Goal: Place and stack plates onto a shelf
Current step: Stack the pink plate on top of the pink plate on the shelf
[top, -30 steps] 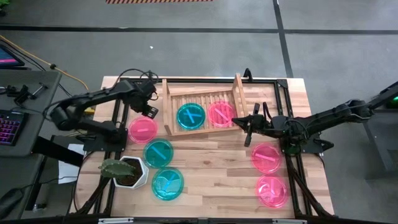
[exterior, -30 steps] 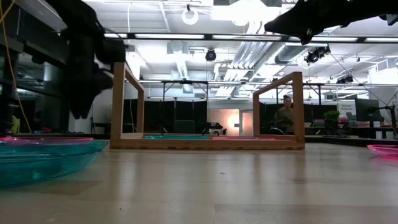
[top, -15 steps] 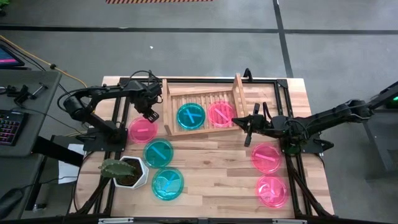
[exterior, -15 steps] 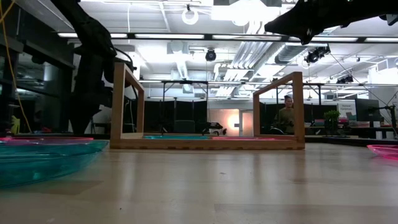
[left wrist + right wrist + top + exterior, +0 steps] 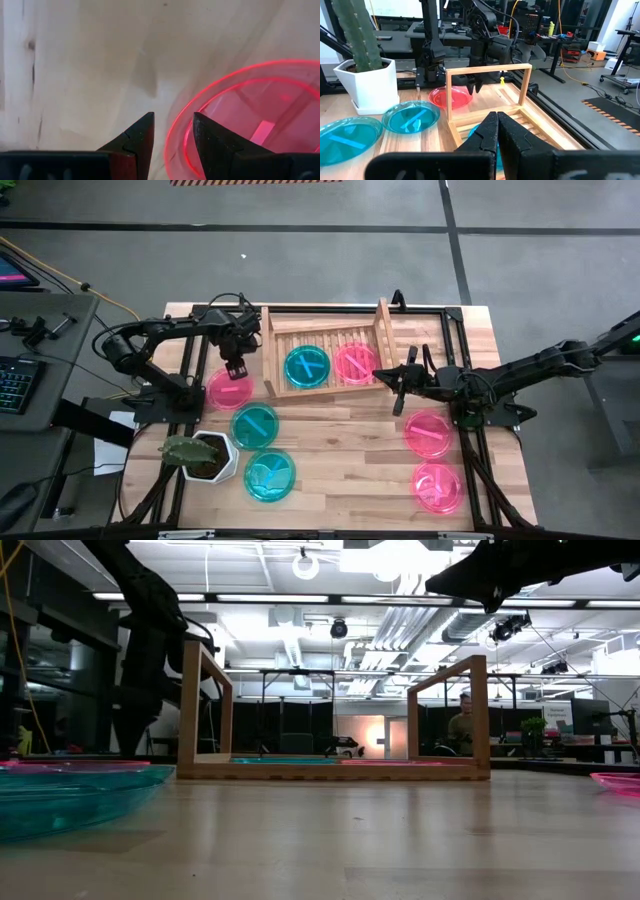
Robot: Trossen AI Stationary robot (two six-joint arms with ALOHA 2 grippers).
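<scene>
Since before, our left claw has come down over the pink plate, fingers apart. At 3 o'clock, our right claw waits closed by the shelf.

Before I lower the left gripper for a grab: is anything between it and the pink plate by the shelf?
Nothing visible. The left gripper, fingers parted, hangs right over the far rim of the pink plate, with only bare table beside it.
</scene>
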